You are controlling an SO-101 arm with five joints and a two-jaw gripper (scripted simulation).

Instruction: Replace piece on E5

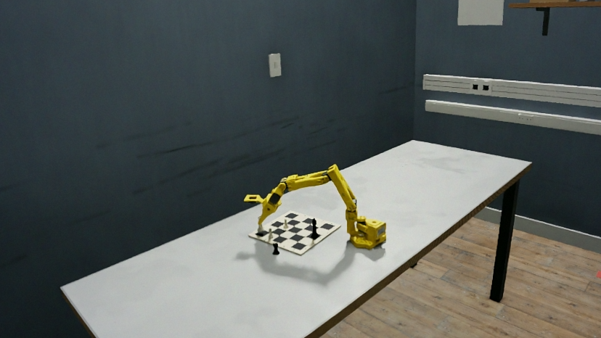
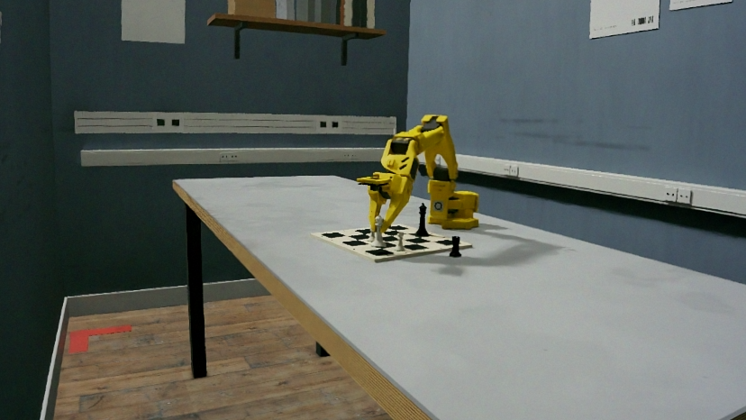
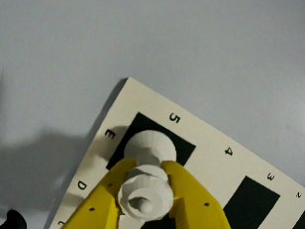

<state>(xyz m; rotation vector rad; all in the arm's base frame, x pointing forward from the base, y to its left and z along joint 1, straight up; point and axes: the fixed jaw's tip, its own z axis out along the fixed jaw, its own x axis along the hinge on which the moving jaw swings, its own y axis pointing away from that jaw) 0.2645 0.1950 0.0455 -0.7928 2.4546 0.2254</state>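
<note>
One nearly closed hand (image 1: 260,223) (image 2: 379,229) (image 3: 148,165) grips a white piece (image 1: 260,229) (image 2: 378,235) (image 3: 146,197) by printed "E" and "5".

E/D, nos. 2–5 on board edge (image 1: 300,252) (image 2: 375,259) (image 3: 130,90), poster (image 2: 621,15) txt illegible

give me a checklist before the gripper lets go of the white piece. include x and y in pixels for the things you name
1. white piece (image 1: 260,229) (image 2: 379,237) (image 3: 147,199) between the gripper's (image 1: 260,225) (image 2: 378,228) (image 3: 149,163) fingers: ok
2. black rook (image 1: 276,249) (image 2: 455,246) (image 3: 16,220) upright, off the board (image 1: 300,253) (image 2: 376,260) (image 3: 131,98): ok
3. tall black piece (image 1: 313,230) (image 2: 422,221) upright: ok
4. white piece's base fully inside e5: cannot tell
5. base resting flat on the board: cannot tell
</note>
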